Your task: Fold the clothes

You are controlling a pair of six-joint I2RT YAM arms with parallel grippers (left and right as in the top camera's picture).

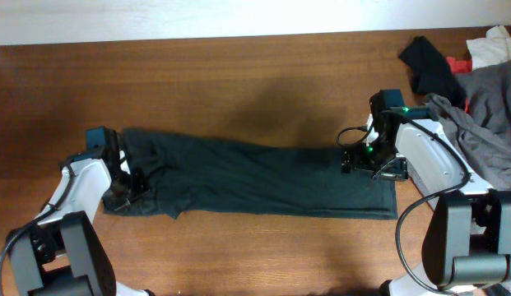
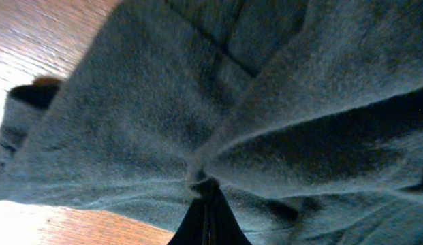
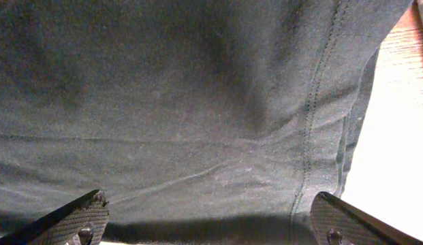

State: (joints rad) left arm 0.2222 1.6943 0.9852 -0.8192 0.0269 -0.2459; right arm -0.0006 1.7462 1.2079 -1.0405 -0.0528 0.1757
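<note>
Soft, limp dark clothes (image 1: 255, 177) lie stretched from 9 to 3 o'clock across the desk (image 1: 239, 82), left tool (image 1: 130, 182) pinched shut on a bunched fold, right tool (image 1: 354, 160) gaping empty over the hem, probably best gripped at edges.

Table (image 1: 239, 74): brown wood, grain running left to right, fills most of the overhead view.
Pale strip (image 1: 197, 16): along the top edge of the frame, beyond the table.
Grey garment (image 1: 490, 107): light grey, crumpled, right edge.
Black cloth (image 1: 428, 66): small, bunched, upper right.
Red scrap (image 1: 461, 63): just beside the black cloth.
White cloth (image 1: 494, 45): upper right corner, touching the grey garment.
</note>
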